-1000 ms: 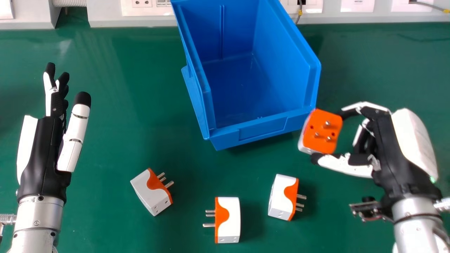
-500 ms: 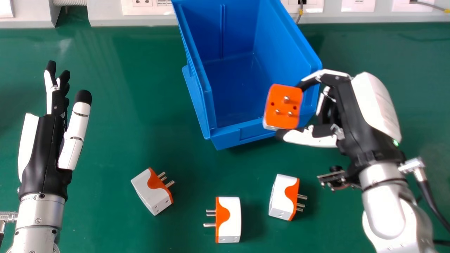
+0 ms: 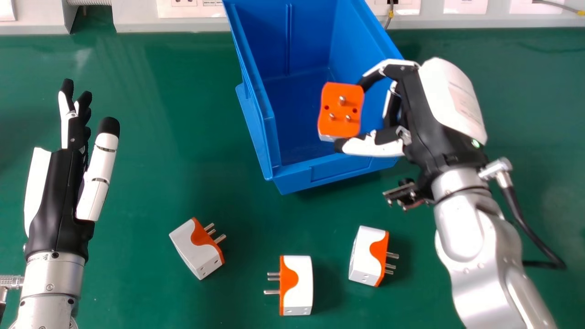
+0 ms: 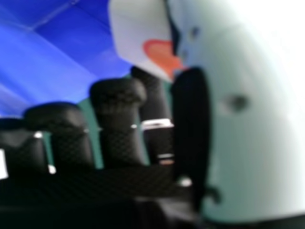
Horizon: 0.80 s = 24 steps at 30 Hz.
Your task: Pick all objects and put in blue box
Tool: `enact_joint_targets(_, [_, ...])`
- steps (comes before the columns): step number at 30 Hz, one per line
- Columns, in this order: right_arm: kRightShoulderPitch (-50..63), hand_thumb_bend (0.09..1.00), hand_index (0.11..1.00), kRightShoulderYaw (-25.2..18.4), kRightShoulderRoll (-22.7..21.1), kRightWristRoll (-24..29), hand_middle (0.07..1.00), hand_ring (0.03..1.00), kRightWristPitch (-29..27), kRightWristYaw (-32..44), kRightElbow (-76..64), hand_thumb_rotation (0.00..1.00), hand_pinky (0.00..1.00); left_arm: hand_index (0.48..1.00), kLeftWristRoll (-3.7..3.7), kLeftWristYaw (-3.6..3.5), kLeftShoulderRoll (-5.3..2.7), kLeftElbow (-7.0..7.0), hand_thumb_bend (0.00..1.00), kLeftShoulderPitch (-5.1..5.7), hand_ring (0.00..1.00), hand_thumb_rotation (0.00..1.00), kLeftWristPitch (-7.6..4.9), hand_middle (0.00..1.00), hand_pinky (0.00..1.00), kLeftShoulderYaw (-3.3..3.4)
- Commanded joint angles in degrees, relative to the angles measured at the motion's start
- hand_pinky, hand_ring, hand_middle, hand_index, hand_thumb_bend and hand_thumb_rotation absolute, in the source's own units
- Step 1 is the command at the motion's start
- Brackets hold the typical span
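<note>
1. Now the held plug (image 3: 340, 109) sits within the box's mouth as seen from the head, between the side walls and just beyond the low front wall; its height over the floor of the box (image 3: 297, 178) I can't tell.
2. It lies to the left of the right hand (image 3: 422, 109), at the tips, pinched between fingers (image 3: 374, 78) and thumb (image 3: 370, 147). The grip is narrow, closed on the plug's ends.
3. Its pins face up at the head camera, and its long axis runs roughly front to back, much as the box does.
4. The right hand is the nearer one, so the drop is its job: probably lower a little, then spread the fingers. Let go too near the front wall, the plug might catch the rim.
5. The left hand (image 3: 57, 196) is well apart from the box, fingers straight and relaxed.
6. Three more wait on the surface (image 3: 151, 151), nearer the robot than the box: left plug (image 3: 196, 249) and right plug (image 3: 368, 256) with pins to the right, middle plug (image 3: 297, 285) with pins to the left.
</note>
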Motion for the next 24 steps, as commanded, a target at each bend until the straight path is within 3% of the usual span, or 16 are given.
enact_joint_targets(1, [-4.9, 0.299, 0.154, -0.5, 0.5, 0.3, 0.108, 0.052, -0.8, -1.0, 1.9, 0.06, 0.01, 0.999, -0.21, 0.16, 0.33, -0.98, 0.44, -0.27, 1.00, 1.00, -0.78, 1.00, 1.00, 0.11])
enact_joint_targets(13, [-22.9, 0.285, 0.153, 0.7, 1.7, 1.2, 0.116, 0.061, -2.8, -4.1, 22.7, 0.07, 0.03, 0.999, -0.62, -0.01, 0.13, -1.50, 0.44, 0.24, 1.00, 1.00, -0.54, 1.00, 1.00, 0.16])
enact_joint_targets(15, [-25.7, 0.275, 0.194, 1.5, 2.2, 0.7, 0.199, 0.158, -2.1, -4.6, 25.9, 0.12, 0.11, 0.999, -0.58, -0.02, 0.06, -2.15, 0.44, 0.63, 1.00, 1.00, -0.19, 1.00, 1.00, 0.14])
enact_joint_targets(16, [-27.2, 0.275, 0.194, 1.9, 2.5, 0.5, 0.199, 0.158, -1.7, -4.7, 27.6, 0.12, 0.11, 0.999, -0.52, -0.01, -0.01, -2.58, 0.44, 0.87, 1.00, 1.00, -0.01, 1.00, 1.00, 0.12])
enact_joint_targets(18, [-30.3, 0.275, 0.299, 2.2, 3.1, 0.7, 0.354, 0.322, -1.3, -5.1, 31.4, 0.17, 0.24, 1.000, -0.49, 0.00, -0.09, -3.03, 0.45, 1.13, 1.00, 1.00, 0.17, 1.00, 1.00, 0.13])
enact_joint_targets(19, [-31.9, 0.275, 0.299, 2.3, 3.4, 1.0, 0.354, 0.322, -1.5, -5.4, 33.6, 0.17, 0.24, 1.000, -0.48, 0.02, -0.14, -3.21, 0.45, 1.16, 1.00, 1.00, 0.30, 1.00, 1.00, 0.11])
enact_joint_targets(20, [-33.4, 0.277, 0.351, 2.5, 3.7, 1.3, 0.418, 0.387, -1.7, -5.6, 35.6, 0.18, 0.30, 1.000, -0.49, 0.05, -0.19, -3.28, 0.45, 1.14, 1.00, 1.00, 0.41, 1.00, 1.00, 0.10])
enact_joint_targets(24, [-38.7, 0.282, 0.445, 3.2, 4.7, 1.9, 0.505, 0.482, -2.7, -6.3, 43.1, 0.19, 0.38, 1.000, -0.95, -0.15, -0.23, -2.79, 0.46, 1.06, 1.00, 1.00, 0.31, 1.00, 1.00, 0.17])
